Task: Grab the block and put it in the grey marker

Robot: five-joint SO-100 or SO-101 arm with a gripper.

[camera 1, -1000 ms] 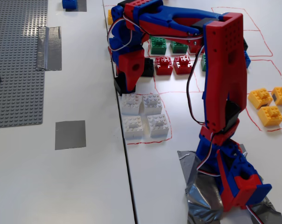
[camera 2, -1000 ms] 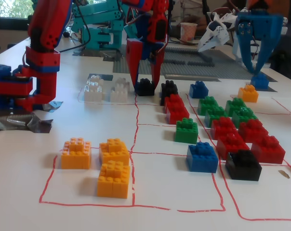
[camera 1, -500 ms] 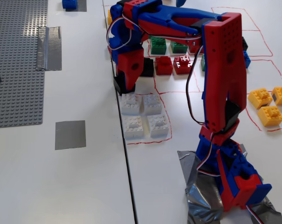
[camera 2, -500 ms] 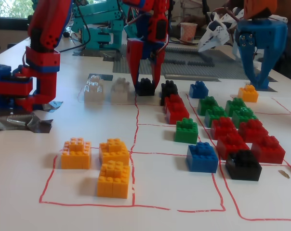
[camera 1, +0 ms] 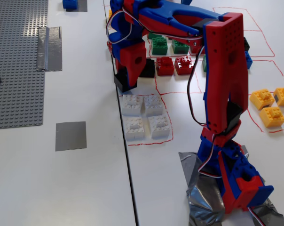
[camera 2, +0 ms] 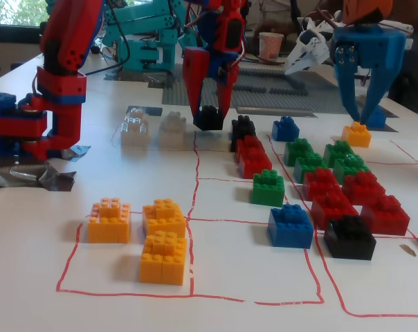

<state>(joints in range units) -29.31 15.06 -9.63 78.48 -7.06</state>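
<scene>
With your pincer [camera 2: 209,114] pinching the block [camera 2: 208,118] studs-up just off the counter [camera 2: 223,207], white bricks [camera 2: 153,129] sit beside it.

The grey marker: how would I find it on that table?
In a fixed view, start at the big studded baseplate on the left. Just below its lower right corner lies the grey marker, alone on white table. Unlike the crinkled tape, it is flat, matte and square.

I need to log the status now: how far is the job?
Done: the tool is shut on the block and has it just off the table. In hand: the carry, barely started, above the white bricks. Left: move it to the grey marker, which is bare, and release.
</scene>
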